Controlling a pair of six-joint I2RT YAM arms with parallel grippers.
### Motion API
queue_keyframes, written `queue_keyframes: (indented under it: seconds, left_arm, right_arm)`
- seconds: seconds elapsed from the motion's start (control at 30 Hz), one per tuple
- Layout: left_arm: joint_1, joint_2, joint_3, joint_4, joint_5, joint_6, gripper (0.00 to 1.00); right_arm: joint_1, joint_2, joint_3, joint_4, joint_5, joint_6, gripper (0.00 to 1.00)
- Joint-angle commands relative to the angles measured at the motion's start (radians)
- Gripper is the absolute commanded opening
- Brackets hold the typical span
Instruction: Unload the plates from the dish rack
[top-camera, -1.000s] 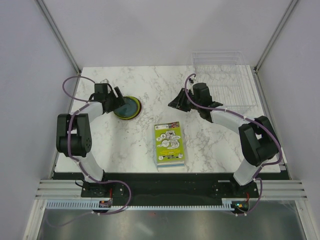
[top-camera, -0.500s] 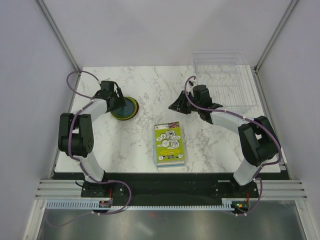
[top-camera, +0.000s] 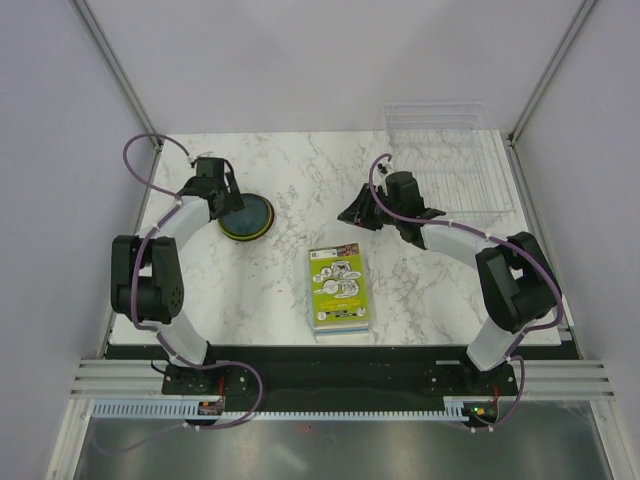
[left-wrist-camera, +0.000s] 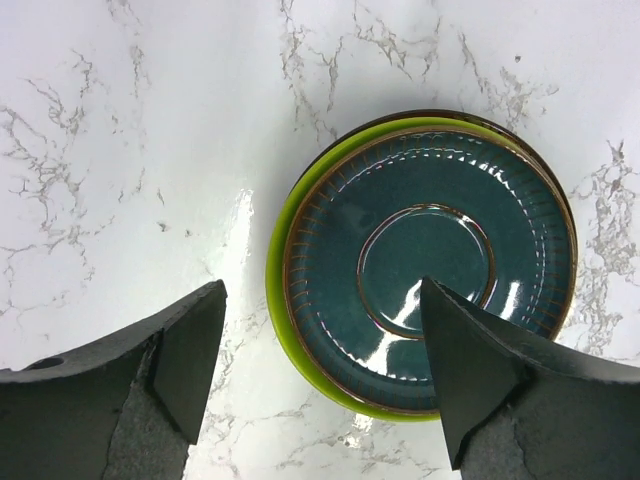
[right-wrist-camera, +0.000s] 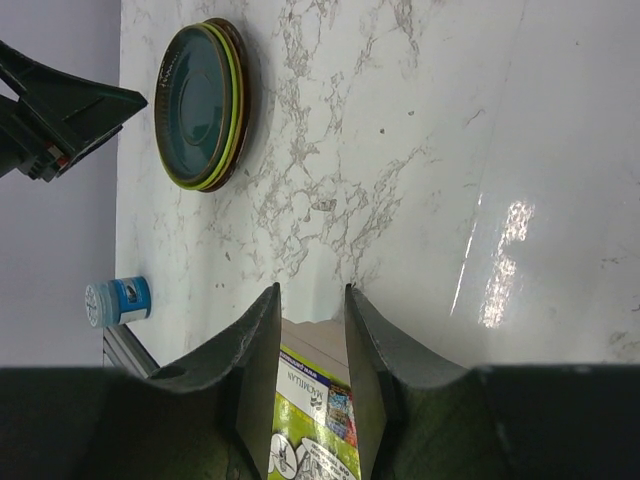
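Note:
Three plates lie stacked (top-camera: 246, 216) on the marble table at the left: a teal-glazed one with a brown rim (left-wrist-camera: 430, 265) on top, a lime green one (left-wrist-camera: 277, 300) under it, and a dark rim (right-wrist-camera: 240, 90) below. My left gripper (top-camera: 218, 188) hangs open and empty (left-wrist-camera: 320, 300) above the stack's far-left edge. My right gripper (top-camera: 352, 212) is over the table's middle, its fingers a narrow gap apart and empty (right-wrist-camera: 311, 295). The clear dish rack (top-camera: 450, 150) stands at the back right, with no plate visible in it.
A lime-green book (top-camera: 338, 287) lies at front centre, and also shows below my fingers in the right wrist view (right-wrist-camera: 320, 425). A small blue-topped container (right-wrist-camera: 118, 300) sits by the left rail. Grey walls and slanted metal posts bound the table.
My left gripper has drawn back toward the far left, off the middle of the plate stack, staying open. The right arm has barely moved.

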Motion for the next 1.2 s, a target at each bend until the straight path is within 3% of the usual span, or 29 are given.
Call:
queue_keyframes:
  seconds: [0.0,0.17,0.27,0.3,0.37,0.4,0.63,0.8,1.17]
  left_arm:
    - [-0.003,-0.089,0.031,-0.019,-0.031,0.032,0.86]
    - [-0.032,-0.222,0.006,-0.008,0.144,0.021,0.86]
    - [-0.118,-0.352,-0.021,0.022,0.132,0.061,0.86]
    - [-0.138,-0.389,-0.029,0.039,0.133,0.073,0.87]
    - [-0.173,-0.475,-0.041,0.045,0.161,0.073,0.88]
    - [-0.178,-0.498,-0.045,0.045,0.173,0.073,0.99]
    - [-0.252,-0.685,-0.158,0.119,0.202,0.141,1.0]
    - [-0.293,-0.799,-0.298,0.228,0.15,0.188,1.0]
    - [-0.313,-0.899,-0.448,0.292,0.051,0.193,1.0]
  right_arm:
    - [-0.003,-0.035,-0.006,0.023,-0.008,-0.016,0.39]
    - [-0.005,-0.116,0.055,-0.218,0.131,-0.183,0.41]
    - [-0.005,-0.216,0.052,-0.308,0.304,-0.301,0.42]
    - [-0.003,-0.244,0.048,-0.327,0.384,-0.345,0.47]
    - [-0.003,-0.33,0.022,-0.353,0.469,-0.389,0.76]
    - [-0.003,-0.36,0.01,-0.358,0.498,-0.406,0.98]
    - [-0.003,-0.599,-0.092,-0.356,0.775,-0.539,0.98]
    - [-0.003,-0.655,-0.17,-0.329,0.986,-0.616,0.98]
    - [-0.003,-0.816,-0.38,-0.125,1.004,-0.697,0.98]
